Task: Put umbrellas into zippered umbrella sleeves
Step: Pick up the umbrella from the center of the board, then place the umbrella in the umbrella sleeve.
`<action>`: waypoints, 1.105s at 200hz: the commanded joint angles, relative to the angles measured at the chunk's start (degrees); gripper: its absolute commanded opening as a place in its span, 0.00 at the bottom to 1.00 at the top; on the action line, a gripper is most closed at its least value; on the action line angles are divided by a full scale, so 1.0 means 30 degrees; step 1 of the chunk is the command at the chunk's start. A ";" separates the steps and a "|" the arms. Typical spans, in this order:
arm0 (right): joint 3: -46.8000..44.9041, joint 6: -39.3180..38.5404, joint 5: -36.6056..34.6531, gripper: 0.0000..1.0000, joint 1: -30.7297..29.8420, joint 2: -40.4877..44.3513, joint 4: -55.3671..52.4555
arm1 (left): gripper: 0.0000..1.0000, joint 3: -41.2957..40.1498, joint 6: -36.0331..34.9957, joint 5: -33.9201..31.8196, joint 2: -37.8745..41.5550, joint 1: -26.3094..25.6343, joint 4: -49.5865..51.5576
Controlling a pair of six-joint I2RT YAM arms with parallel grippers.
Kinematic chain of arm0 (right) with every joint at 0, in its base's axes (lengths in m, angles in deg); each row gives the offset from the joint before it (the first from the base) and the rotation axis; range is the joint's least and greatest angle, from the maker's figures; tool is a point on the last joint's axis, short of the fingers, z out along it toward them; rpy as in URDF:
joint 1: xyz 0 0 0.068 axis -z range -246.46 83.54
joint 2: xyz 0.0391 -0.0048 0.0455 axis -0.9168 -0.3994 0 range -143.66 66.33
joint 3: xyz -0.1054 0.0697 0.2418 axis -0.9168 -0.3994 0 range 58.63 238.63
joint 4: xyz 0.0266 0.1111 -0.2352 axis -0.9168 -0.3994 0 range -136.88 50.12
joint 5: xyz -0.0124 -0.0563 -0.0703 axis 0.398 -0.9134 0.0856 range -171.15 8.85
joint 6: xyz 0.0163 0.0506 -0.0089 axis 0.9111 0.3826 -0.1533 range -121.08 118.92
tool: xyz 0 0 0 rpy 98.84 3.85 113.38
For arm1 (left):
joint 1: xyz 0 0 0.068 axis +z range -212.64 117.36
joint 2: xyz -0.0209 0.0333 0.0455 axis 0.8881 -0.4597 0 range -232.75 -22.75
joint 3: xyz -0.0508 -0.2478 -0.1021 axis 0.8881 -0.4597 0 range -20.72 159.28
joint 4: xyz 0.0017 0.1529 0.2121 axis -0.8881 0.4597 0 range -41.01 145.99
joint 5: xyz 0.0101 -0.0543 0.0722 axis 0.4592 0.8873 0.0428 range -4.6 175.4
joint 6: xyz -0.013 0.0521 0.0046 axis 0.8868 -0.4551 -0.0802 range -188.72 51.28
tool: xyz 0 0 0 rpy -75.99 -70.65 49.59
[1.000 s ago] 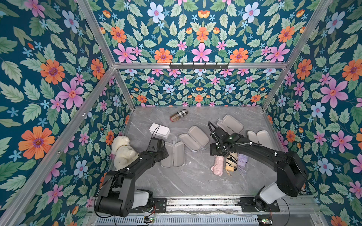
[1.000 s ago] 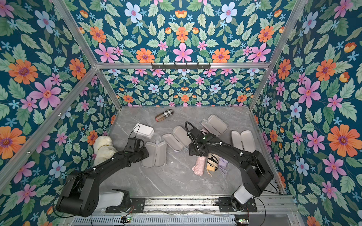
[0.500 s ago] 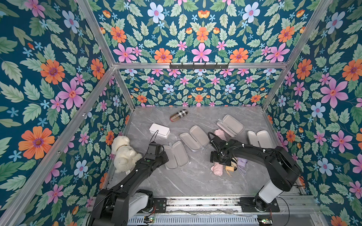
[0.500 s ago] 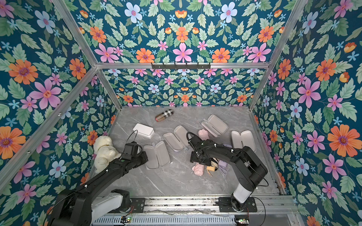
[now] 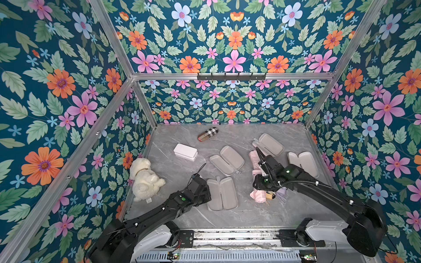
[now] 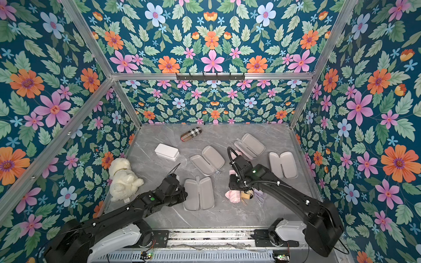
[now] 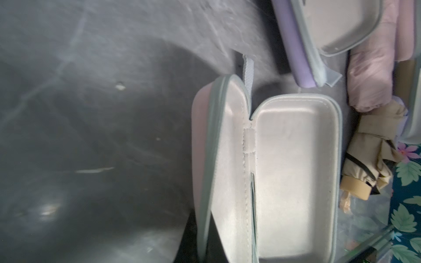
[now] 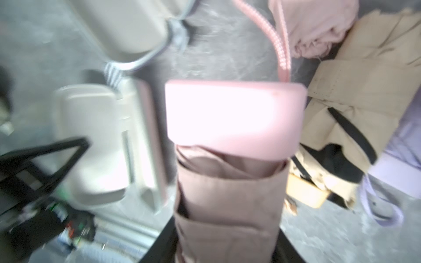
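- Pink umbrella point(image 8: 230, 193) stands between the right gripper's point(image 5: 260, 183) dark fingers, jaws narrowed onto its fabric. That wrist view is blurred, and in both top views the gripper hides its middle.
- Nearest case point(image 5: 222, 193) lies open on the marble table point(image 5: 227, 218). The left gripper point(image 5: 206, 193) pinches its left wall with jaws shut tight, fingers cut off at the wrist view's edge.
- Cream umbrella point(image 5: 269, 195) and lavender umbrella point(image 5: 282, 192) poke out from under the right arm, just beside the held pink umbrella.
- Second pink umbrella point(image 5: 253, 158) lies farther back, touching the back case point(image 5: 270, 145), partly behind the arm's cable.
- Middle case point(image 5: 227, 159) and right-hand case point(image 5: 303, 162) lie open, apart from both grippers.
- Bare marble lies open in front of the nearest case, and leftward toward the white box point(image 5: 185, 152) and plush dog point(image 5: 145, 180).
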State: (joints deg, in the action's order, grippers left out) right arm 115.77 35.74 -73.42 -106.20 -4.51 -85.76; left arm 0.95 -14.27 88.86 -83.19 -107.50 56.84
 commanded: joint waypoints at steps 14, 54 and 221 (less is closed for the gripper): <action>0.1491 0.0331 0.4003 0.29 -0.2215 0.0224 -0.0884 | 0.00 0.0762 0.1770 -0.1644 -0.3282 -0.2383 -0.6059; -0.0760 0.3078 0.7376 0.29 -0.3030 -0.1055 0.4990 | 0.00 0.0889 0.2750 -0.0638 -0.6628 -0.3844 -1.1008; 0.0780 0.0235 0.4680 0.27 -0.1125 -1.1002 0.4240 | 0.11 -0.2381 0.3379 0.0866 -0.7216 -0.3880 -1.4001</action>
State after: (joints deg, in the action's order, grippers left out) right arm 118.72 35.61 -50.41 -109.75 -36.86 -69.48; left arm -5.26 -2.95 91.09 -106.56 -119.26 12.21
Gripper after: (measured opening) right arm 0.443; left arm 0.071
